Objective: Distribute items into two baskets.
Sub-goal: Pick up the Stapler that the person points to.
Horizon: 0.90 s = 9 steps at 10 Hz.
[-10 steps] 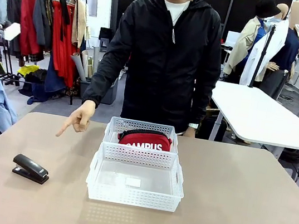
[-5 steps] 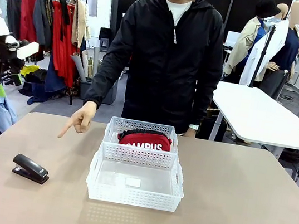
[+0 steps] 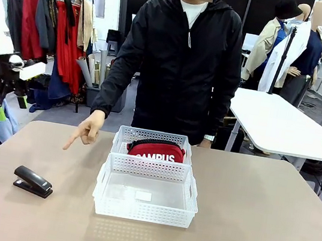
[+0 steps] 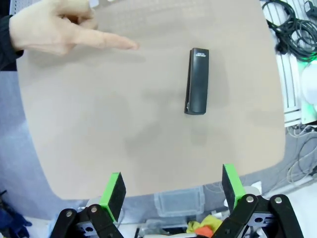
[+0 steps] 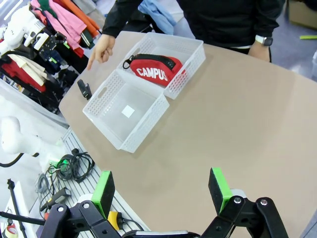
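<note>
Left claw (image 4: pixel 173 178) hangs wide open and empty, the black stapler (image 4: pixel 197 81) lying on the bench (image 4: pixel 99 129) at upper right of its view. Right claw (image 5: pixel 161 178) likewise gapes empty. Red pouch (image 3: pixel 156 151) sits in the rear basket (image 3: pixel 154 135), centre frame.

1. Baskets: two, a near basket (image 3: pixel 143 213) and a far basket (image 3: pixel 154 136).
2. Pouch (image 3: pixel 156 151): one.
3. Stapler (image 3: pixel 32 181): one.
4. Grippers: two, the left gripper (image 4: pixel 172 173) and the right gripper (image 5: pixel 160 174).
5. Green pads (image 4: pixel 115 191): four, two on each gripper.
6. Person (image 3: pixel 181 69) at the table (image 3: pixel 255 219): one.
7. Person's hands: two, a pointing hand (image 3: pixel 87 127) and the other hand (image 3: pixel 204 142).
8. Tables: two, counting the white table (image 3: pixel 270 121) behind.
</note>
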### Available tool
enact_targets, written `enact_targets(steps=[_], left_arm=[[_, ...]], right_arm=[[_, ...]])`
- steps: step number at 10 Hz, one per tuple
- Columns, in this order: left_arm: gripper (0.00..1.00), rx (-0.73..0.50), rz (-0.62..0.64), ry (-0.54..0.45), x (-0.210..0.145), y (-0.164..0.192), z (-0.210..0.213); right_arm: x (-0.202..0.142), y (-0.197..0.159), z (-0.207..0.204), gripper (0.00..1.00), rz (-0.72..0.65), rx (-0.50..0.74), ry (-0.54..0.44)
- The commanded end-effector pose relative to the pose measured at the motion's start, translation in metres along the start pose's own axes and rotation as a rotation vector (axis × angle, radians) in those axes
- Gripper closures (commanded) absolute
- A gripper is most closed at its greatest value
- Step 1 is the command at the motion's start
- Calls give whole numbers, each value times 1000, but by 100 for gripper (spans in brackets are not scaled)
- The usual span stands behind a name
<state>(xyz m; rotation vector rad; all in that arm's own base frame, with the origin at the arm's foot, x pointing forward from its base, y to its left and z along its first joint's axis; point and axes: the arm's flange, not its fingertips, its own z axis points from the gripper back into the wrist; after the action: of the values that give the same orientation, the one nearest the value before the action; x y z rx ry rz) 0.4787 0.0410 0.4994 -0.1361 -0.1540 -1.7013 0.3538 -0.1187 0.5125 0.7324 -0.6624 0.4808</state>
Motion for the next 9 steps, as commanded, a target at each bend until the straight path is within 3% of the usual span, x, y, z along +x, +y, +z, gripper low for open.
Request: enact_targets(steps=[1,4,9], left_arm=[[0,64,-26,-5,0,-4,-13],[0,91,-14,22,9,1,-39],[0,74,-5,-19,25,-21,-76]], right_arm=[[1,0,1,0,2,1,1],[1,0,1,0,2,1,1],[1,0,1,0,2,1,1]])
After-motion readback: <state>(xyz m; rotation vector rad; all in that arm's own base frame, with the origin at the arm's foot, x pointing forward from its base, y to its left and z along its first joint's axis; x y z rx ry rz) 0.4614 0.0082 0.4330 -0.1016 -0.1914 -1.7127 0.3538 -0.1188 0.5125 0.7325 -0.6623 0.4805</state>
